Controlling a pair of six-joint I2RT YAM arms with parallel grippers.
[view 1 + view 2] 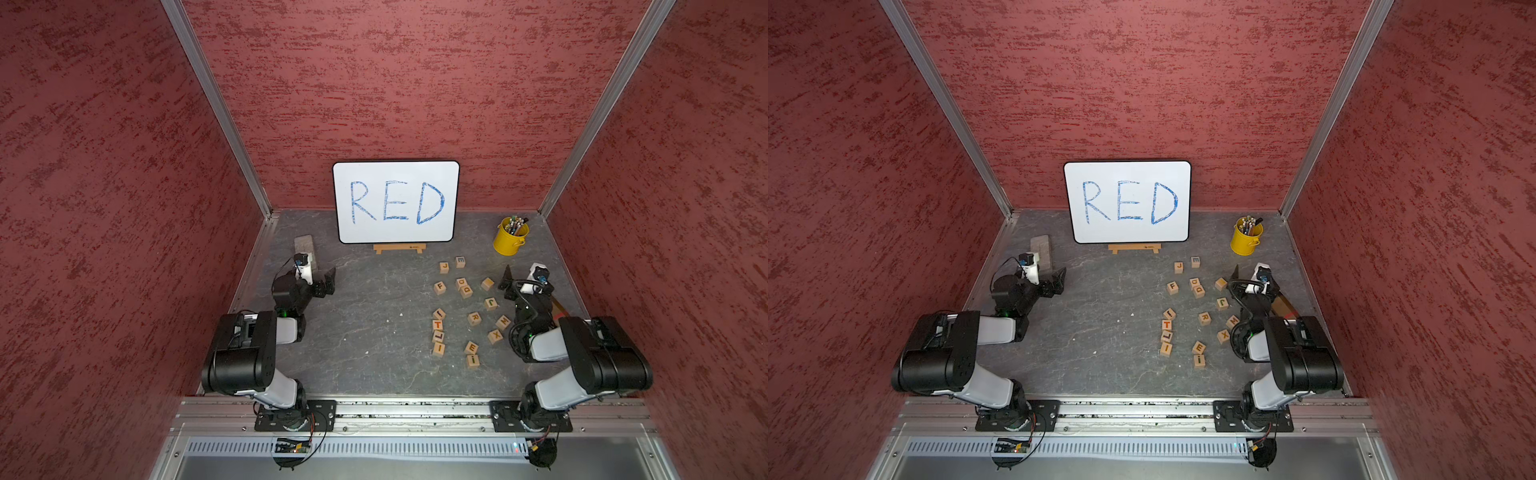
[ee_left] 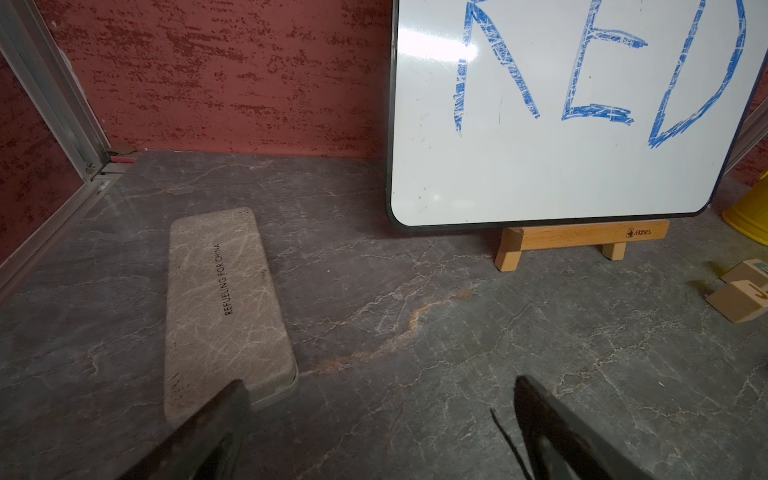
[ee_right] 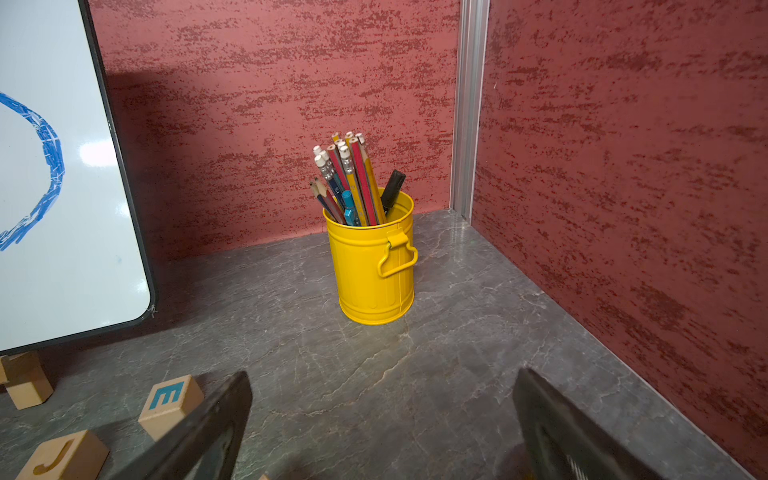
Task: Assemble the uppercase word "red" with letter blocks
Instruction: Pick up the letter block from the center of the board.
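Observation:
The letter blocks lie loose on the right half of the grey table. The R block (image 1: 474, 318) (image 1: 1204, 318) sits mid-cluster, an orange E block (image 1: 471, 347) (image 1: 1199, 347) nearer the front, and a D block (image 1: 466, 291) (image 1: 1199, 290) farther back, touching another D-like cube. My left gripper (image 1: 327, 282) (image 2: 379, 384) hovers open over bare table at the left, far from them. My right gripper (image 1: 509, 284) (image 3: 383, 376) is open at the cluster's right edge, empty and facing the back corner.
Other wooden cubes, J (image 1: 444, 267) (image 3: 62, 457), a teal E (image 1: 460, 262) (image 3: 166, 401), F, T, L, X and M, lie among them. A whiteboard (image 1: 397, 201) on a wooden stand is at the back, a yellow pencil bucket (image 1: 510, 237) back right, and a grey case (image 2: 224, 307) back left.

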